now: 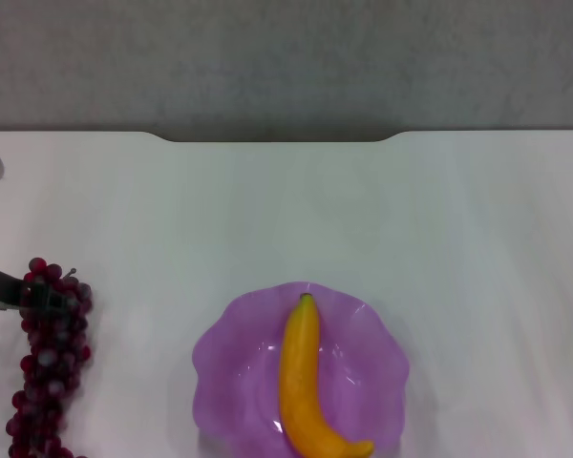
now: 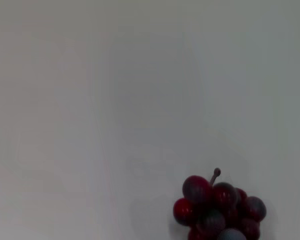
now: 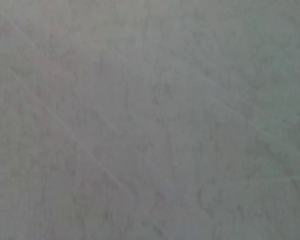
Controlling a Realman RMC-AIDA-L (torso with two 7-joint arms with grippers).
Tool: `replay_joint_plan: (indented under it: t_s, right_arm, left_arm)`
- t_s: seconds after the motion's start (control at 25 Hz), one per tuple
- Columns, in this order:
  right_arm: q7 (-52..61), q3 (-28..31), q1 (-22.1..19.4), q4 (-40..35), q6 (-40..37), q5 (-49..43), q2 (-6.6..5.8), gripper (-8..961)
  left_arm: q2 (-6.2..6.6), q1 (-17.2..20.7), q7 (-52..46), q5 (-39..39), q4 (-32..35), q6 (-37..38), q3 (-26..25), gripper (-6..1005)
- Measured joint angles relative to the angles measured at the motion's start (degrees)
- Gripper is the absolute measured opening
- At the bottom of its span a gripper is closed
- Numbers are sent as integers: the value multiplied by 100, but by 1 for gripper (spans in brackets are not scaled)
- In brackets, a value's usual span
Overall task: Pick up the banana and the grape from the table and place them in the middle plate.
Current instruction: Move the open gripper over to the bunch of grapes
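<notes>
The banana point(image 1: 306, 382) lies lengthwise in the purple middle plate point(image 1: 224, 353) at the near centre of the white table point(image 1: 363, 219), its dark tip pointing away from me. The grape bunch point(image 1: 48, 358) lies on the table at the near left, stem end farthest from me. It also shows in the left wrist view point(image 2: 217, 210), resting on the table with its short stem up. My left gripper point(image 1: 0, 286) enters at the left edge and reaches the stem end of the bunch. My right gripper is out of view; its wrist view shows only a bare pale surface.
The table's far edge has a shallow notch point(image 1: 282, 138) with grey floor beyond. Bare white tabletop lies right of the plate and behind it.
</notes>
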Motion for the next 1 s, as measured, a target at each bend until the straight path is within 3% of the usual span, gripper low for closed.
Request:
replay_joint_plan:
  t_s: [0.16,0.6,1.0]
  right_arm:
    - [0,1,9,0,0,-1,6,770]
    - [0,2,11,0,0,-1,6,770]
    - [0,-7,11,0,-8,-1,6,770]
  left_arm:
    - [0,-48,18,0,108,34,0,700]
    - [-7,-73,39,0,190,58,0,689]
    - [-2,-97,94,0,252,75,-92,514]
